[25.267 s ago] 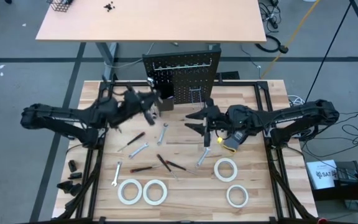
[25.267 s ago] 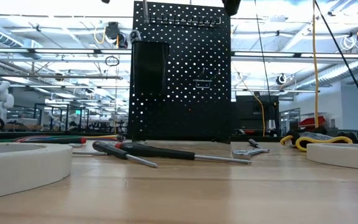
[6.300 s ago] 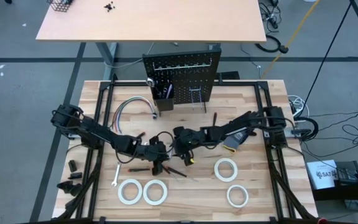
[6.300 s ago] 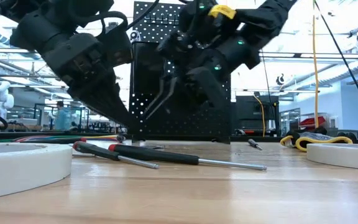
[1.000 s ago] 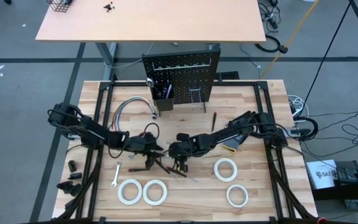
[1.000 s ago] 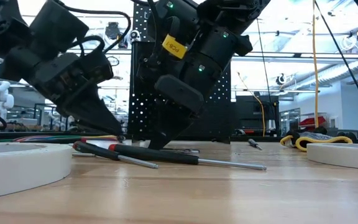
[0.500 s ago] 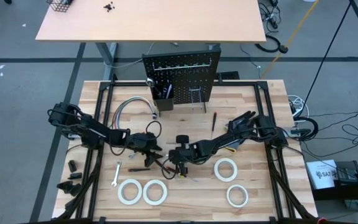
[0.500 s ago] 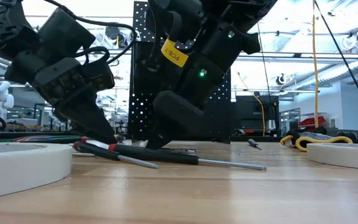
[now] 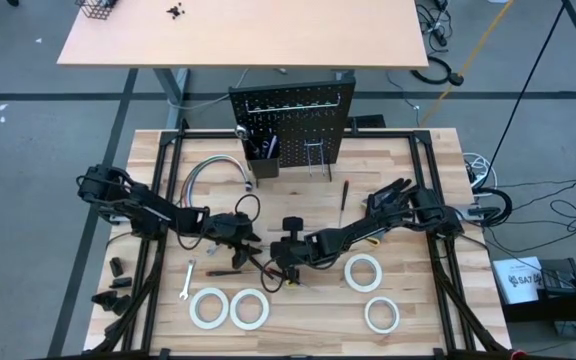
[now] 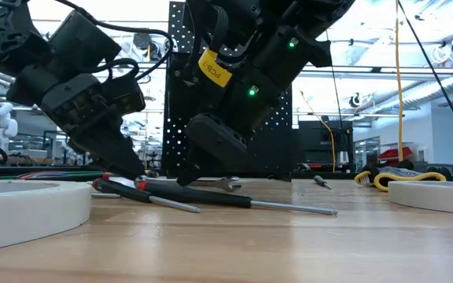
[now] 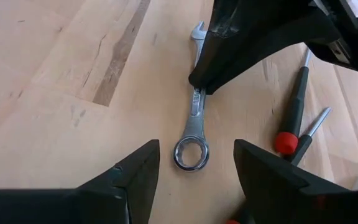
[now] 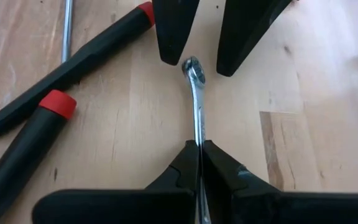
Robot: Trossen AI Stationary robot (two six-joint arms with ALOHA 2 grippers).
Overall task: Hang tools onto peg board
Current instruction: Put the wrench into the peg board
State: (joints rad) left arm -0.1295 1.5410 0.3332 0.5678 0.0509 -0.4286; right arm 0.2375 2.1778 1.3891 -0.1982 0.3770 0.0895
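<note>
Both arms reach low over the middle of the counter (image 9: pixel 408 300), their tips nearly meeting. The right hand (image 12: pixel 199 155) is clenched on the shaft of a silver wrench (image 12: pixel 196 106) that lies flat on the wood; its ring end sticks out just short of the left hand (image 11: pixel 196 163), whose fingers (image 11: pixel 138 174) are spread wide on either side of that ring end without touching it. Two screwdrivers (image 12: pixel 61 81) with black handles and red caps lie crossed just beside the wrench, so the space on that side is crowded. In the low view they lie at the feet of both arms. Another small wrench (image 9: pixel 187 281) lies apart near the left edge, and four white tape rolls (image 9: pixel 230 309) sit along the near edge, well clear of the hands. The peg board (image 9: pixel 293 125) stands upright at the far edge, with open wood between it and the arms, apart from a grey cable (image 9: pixel 213 168) and a lone screwdriver (image 9: pixel 344 193).
</note>
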